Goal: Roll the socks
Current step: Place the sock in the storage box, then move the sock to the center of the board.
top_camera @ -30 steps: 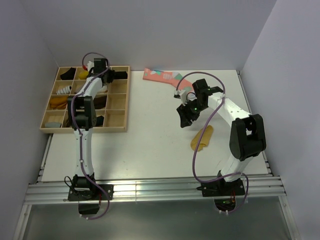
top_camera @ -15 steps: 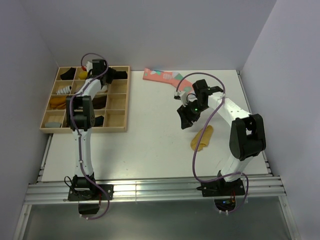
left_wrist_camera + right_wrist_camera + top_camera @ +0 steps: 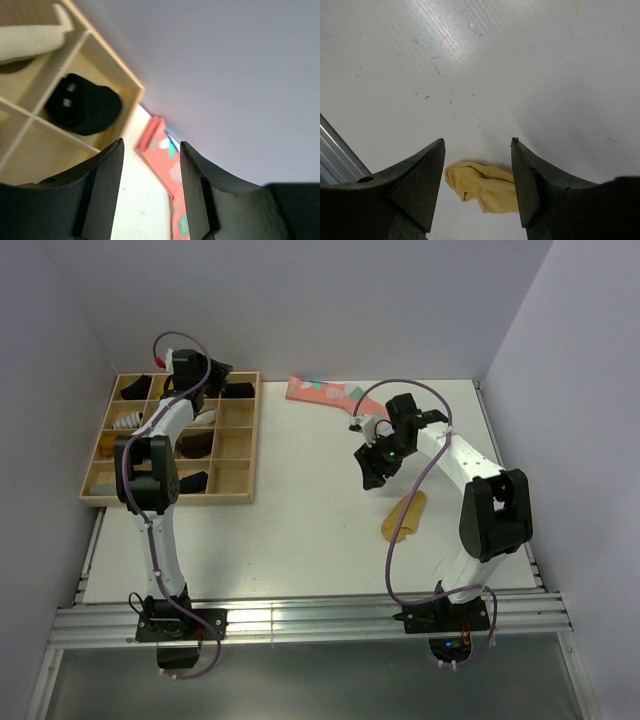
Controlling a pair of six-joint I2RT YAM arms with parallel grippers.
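The mustard-tan ankle sock [image 3: 404, 515] lies loose on the white table, right of centre. My right gripper [image 3: 372, 466] hovers just behind and left of it, open and empty. In the right wrist view the sock [image 3: 487, 192] lies below and between the open fingers of my right gripper [image 3: 477, 145], not touched. My left gripper [image 3: 222, 378] is open and empty over the far right corner of the wooden tray [image 3: 255, 440]. A black bundle with white marks [image 3: 82, 102] sits in that corner compartment, below my left gripper [image 3: 151, 145].
The long pink sock with teal and white patches [image 3: 322, 393] lies at the back of the table and also shows in the left wrist view [image 3: 167, 165]. The tray's compartments hold several rolled socks. Walls close in at the back and on both sides.
My left arm has risen over the tray's far edge. My right gripper has shifted slightly toward the back. The mustard sock has not moved.
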